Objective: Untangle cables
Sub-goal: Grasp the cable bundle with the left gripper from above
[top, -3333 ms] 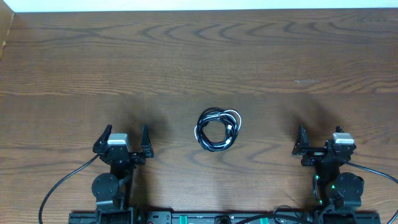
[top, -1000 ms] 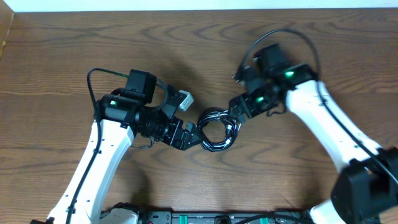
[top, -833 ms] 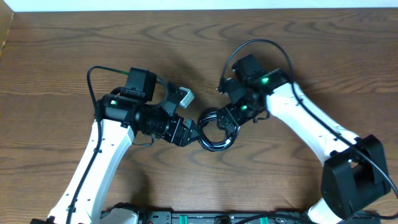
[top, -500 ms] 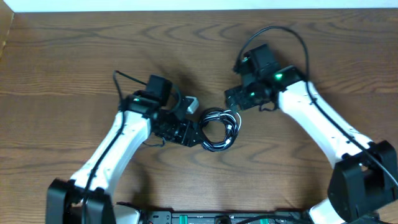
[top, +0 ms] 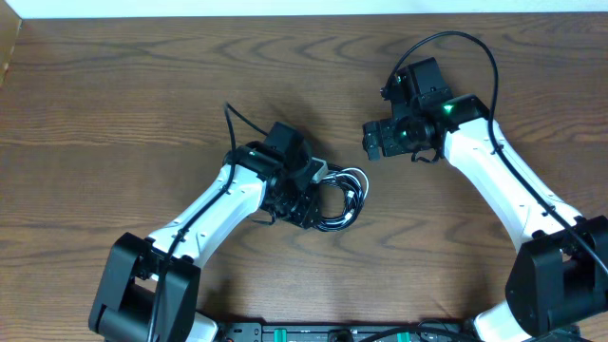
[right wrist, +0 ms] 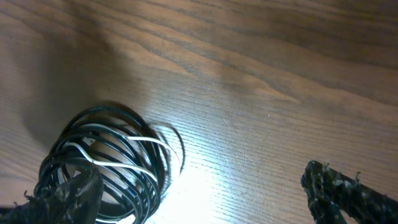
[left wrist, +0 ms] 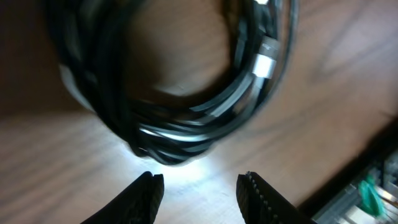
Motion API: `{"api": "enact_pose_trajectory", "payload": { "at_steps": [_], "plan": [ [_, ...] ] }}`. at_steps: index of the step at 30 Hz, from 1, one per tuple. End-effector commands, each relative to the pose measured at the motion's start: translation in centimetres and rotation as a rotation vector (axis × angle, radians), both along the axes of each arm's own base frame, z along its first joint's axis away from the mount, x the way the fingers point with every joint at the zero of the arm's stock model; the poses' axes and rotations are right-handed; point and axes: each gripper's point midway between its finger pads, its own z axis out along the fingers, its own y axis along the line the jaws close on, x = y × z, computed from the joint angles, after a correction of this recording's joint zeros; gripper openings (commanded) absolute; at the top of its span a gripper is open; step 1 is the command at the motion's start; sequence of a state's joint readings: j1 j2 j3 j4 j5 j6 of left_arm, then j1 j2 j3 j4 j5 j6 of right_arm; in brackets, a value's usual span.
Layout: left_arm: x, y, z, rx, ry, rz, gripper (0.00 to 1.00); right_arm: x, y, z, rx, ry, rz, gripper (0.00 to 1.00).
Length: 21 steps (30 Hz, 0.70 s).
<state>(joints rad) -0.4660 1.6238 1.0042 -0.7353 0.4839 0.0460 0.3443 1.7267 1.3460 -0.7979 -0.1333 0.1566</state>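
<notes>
Where the cables [top: 340, 199] lie: in one tight round coil flat on the wooden table [top: 142, 95], several black loops stacked on one another.
White strand [right wrist: 127, 149]: runs across the top of the coil, threaded among the black loops.
Plug [left wrist: 264, 61]: a small pale metal end on the coil's outer loops, blurred in the left wrist view.
Left gripper [left wrist: 199, 185]: right at the coil's edge, pointing down at it. In the overhead view its wrist covers the coil's left side.
Left jaws: parted by a moderate gap. Bare table shows between the fingertips [left wrist: 148, 190], and nothing is held. The coil's nearest loops sit just beyond the tips, and I cannot tell whether they touch.
Right gripper [right wrist: 198, 173]: off to the coil's upper right in the overhead view, apart from it.
Right jaws: spread wide and empty. One blurred finger [right wrist: 71, 196] overlaps the coil's near edge in the right wrist view, the other is well clear of the coil.
</notes>
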Motion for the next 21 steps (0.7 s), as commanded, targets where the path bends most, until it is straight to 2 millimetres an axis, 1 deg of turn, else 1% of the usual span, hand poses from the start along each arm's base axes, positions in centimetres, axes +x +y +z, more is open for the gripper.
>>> {"api": "enact_pose_trajectory", "payload": {
  "at_steps": [1,3,6,8,10,11,13,21],
  "plan": [
    [1.3,1.2,-1.0,0.087,-0.044,0.057,0.45,0.3,-0.5,0.9,0.004,-0.025,-0.019,0.99],
    [2.1,1.5,-1.1,0.11,-0.074,0.086,0.44,0.3,-0.5,0.9,0.004,-0.025,-0.019,0.99],
    [2.9,1.2,-1.1,0.097,-0.095,0.107,0.44,0.3,-0.5,0.9,0.004,-0.025,-0.019,0.99],
    [3.2,1.0,-1.3,0.092,-0.1,0.121,0.41,0.2,-0.5,0.9,0.004,-0.022,-0.019,0.99],
    [3.4,1.0,-1.5,0.093,-0.107,0.123,0.4,0.2,-0.5,0.9,0.003,-0.02,-0.019,0.99],
    [3.5,1.5,-2.1,0.116,-0.108,0.155,0.4,0.1,-0.5,0.9,0.002,-0.017,-0.019,0.99],
    [3.3,1.7,-2.5,0.128,-0.106,0.16,0.39,0.1,-0.5,0.9,0.002,-0.018,-0.019,0.99],
    [3.3,1.7,-2.7,0.128,-0.1,0.169,0.37,0.0,-0.5,0.8,0.0,-0.011,-0.018,0.99]
  ]
}}
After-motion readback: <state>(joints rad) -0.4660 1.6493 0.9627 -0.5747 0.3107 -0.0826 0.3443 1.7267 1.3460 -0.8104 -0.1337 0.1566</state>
